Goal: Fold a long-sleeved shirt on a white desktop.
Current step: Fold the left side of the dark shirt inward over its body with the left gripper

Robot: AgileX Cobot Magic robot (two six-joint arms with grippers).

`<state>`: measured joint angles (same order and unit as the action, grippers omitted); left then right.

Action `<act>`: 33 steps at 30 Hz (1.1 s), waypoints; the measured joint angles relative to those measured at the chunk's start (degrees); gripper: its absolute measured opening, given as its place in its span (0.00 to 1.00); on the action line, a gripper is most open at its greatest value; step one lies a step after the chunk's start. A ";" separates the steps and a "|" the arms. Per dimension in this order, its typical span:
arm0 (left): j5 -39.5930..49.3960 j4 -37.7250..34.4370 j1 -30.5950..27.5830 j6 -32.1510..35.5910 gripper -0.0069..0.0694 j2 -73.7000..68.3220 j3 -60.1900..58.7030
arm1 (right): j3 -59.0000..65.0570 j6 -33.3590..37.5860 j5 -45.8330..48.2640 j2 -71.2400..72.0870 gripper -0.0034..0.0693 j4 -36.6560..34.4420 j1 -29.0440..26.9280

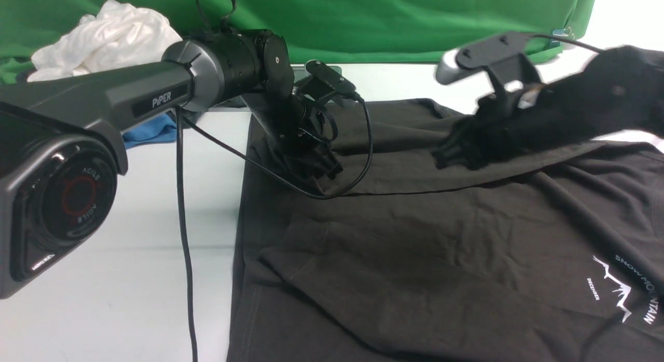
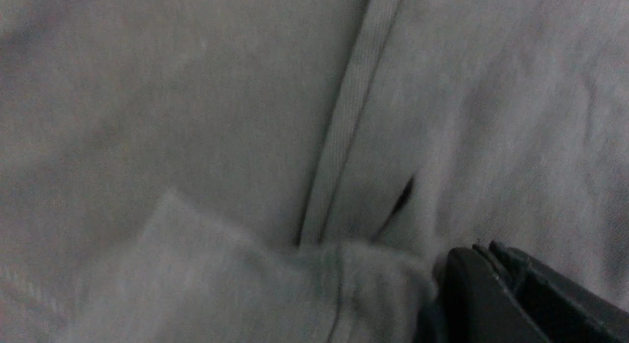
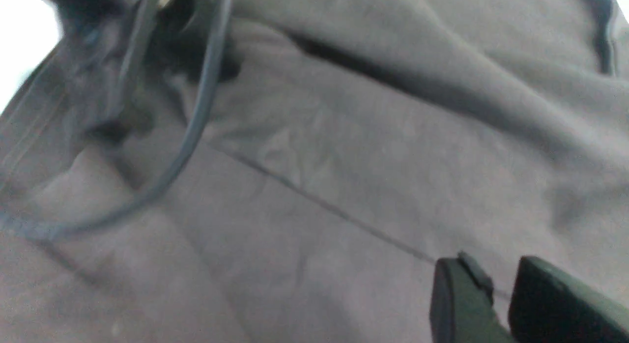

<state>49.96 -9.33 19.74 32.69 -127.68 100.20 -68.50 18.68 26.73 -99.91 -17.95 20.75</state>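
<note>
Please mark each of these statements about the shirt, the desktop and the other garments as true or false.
1. The long-sleeved shirt lies spread on the white desktop. True.
2. The shirt's logo is hidden underneath. False: the logo shows on top, toward the robot's right.
3. A crumpled white garment sits at the far left, by the green backdrop. True.
4. The left tool hangs high, clear of the shirt. False: it is down at the fabric near the shirt's left edge.
5. A blue garment lies on the shirt. False: the blue garment is on the desktop behind the left arm, apart from the shirt.
</note>
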 joint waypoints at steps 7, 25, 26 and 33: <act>9.17 7.84 0.05 -10.24 0.11 0.32 0.06 | -9.73 -0.05 3.55 -10.72 0.30 0.00 0.00; 19.57 9.33 -5.96 -16.15 0.11 7.72 -0.47 | -12.32 -0.81 7.70 -19.67 0.32 -0.08 -0.65; 19.52 9.33 -6.43 -16.35 0.11 8.43 -1.36 | -12.40 -0.83 8.22 -19.67 0.32 -0.37 -0.88; 17.14 9.33 -10.36 -16.07 0.11 13.34 -9.55 | -12.59 -0.87 10.63 -19.67 0.33 -1.54 -2.60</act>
<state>67.10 0.00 9.38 16.62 -114.34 90.65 -81.09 17.81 37.35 -119.58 -19.49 18.15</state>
